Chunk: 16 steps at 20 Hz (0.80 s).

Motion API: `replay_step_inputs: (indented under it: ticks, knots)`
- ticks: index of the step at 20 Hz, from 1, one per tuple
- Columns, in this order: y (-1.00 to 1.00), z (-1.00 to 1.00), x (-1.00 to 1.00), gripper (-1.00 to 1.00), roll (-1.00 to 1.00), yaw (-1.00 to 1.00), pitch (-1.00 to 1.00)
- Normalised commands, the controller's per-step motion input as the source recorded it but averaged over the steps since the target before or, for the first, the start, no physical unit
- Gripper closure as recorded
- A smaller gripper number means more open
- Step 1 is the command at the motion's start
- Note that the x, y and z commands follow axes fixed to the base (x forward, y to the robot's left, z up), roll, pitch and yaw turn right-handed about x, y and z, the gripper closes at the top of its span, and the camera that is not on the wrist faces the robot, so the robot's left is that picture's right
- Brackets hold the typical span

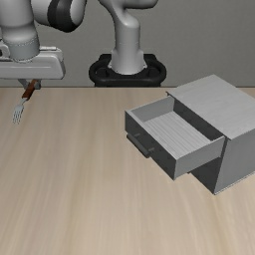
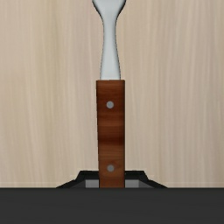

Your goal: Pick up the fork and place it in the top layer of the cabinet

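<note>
The fork [image 1: 20, 110] has a brown wooden handle and a metal head, and it is held roughly level above the table at the exterior view's far left. My gripper [image 1: 30, 86] is shut on its handle. In the wrist view the riveted handle [image 2: 111, 131] runs straight out from between my fingertips [image 2: 111, 182], and the metal neck [image 2: 108, 48] stretches beyond it over the wood. The grey cabinet [image 1: 217, 125] stands at the exterior view's right, far from my hand. Its top drawer [image 1: 177, 134] is pulled out, open and empty.
The light wooden table [image 1: 80, 179] spreads between the fork and the cabinet. The robot base [image 1: 127, 70] stands at the far edge. A dark handle [image 1: 139, 147] sticks out from the drawer front.
</note>
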Motion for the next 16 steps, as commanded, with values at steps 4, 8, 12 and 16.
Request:
replay_step_inputs:
  ticks: [4,8,12,16]
  knots:
    - [0.75,0.25,0.00,1.00,0.00,0.00,0.00]
    - [1.00,0.00,0.00,1.00,0.00,0.00,0.00]
    - [1.00,0.00,0.00,1.00,0.00,0.00,0.00]
    - [1.00,0.00,0.00,1.00,0.00,0.00,0.00]
